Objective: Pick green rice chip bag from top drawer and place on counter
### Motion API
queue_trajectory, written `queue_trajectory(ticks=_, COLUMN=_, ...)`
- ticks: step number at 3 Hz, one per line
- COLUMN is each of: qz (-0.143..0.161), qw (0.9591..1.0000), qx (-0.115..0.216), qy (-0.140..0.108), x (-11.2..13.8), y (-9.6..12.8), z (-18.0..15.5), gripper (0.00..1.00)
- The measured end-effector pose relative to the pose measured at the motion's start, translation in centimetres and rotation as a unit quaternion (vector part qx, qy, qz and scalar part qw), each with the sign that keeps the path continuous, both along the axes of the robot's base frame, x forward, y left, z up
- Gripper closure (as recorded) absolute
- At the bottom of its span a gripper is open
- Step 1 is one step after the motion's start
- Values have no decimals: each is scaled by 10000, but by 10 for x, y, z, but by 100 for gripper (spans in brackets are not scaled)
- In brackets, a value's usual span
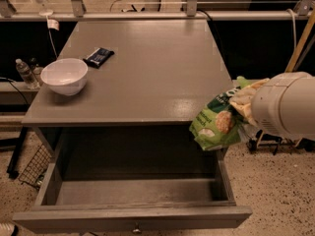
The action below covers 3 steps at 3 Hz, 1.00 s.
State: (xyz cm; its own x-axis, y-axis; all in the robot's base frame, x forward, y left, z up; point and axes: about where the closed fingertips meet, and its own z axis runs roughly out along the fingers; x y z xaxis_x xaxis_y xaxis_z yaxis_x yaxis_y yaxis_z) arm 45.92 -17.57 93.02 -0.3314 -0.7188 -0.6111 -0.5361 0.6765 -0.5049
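Note:
The green rice chip bag (pixel 216 123) hangs in the air at the counter's front right corner, over the right side of the open top drawer (pixel 133 215). My gripper (pixel 242 103) is shut on the bag's top edge; its fingers are mostly hidden behind the bag and my white arm (pixel 285 105). The drawer is pulled out and holds nothing that shows. The grey counter (pixel 147 68) lies left of and behind the bag.
A white bowl (pixel 64 75) stands on the counter's left side. A small dark flat packet (pixel 98 56) lies behind the bowl. A water bottle (pixel 23 73) stands left of the table. A wire basket (pixel 33 166) sits on the floor at lower left.

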Motion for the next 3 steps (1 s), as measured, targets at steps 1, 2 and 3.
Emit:
queue_trajectory(ticks=1, qz=452, qw=9988, qx=164, qy=-29, x=18, y=26, z=10, gripper=100)
queue_trajectory(ticks=2, qz=862, qw=9953, qx=451, qy=2, x=40, y=49, z=14, gripper=100)
queue_trajectory(ticks=3, qz=1216, qw=9899, qx=723, qy=88, x=64, y=69, z=10, gripper=100)
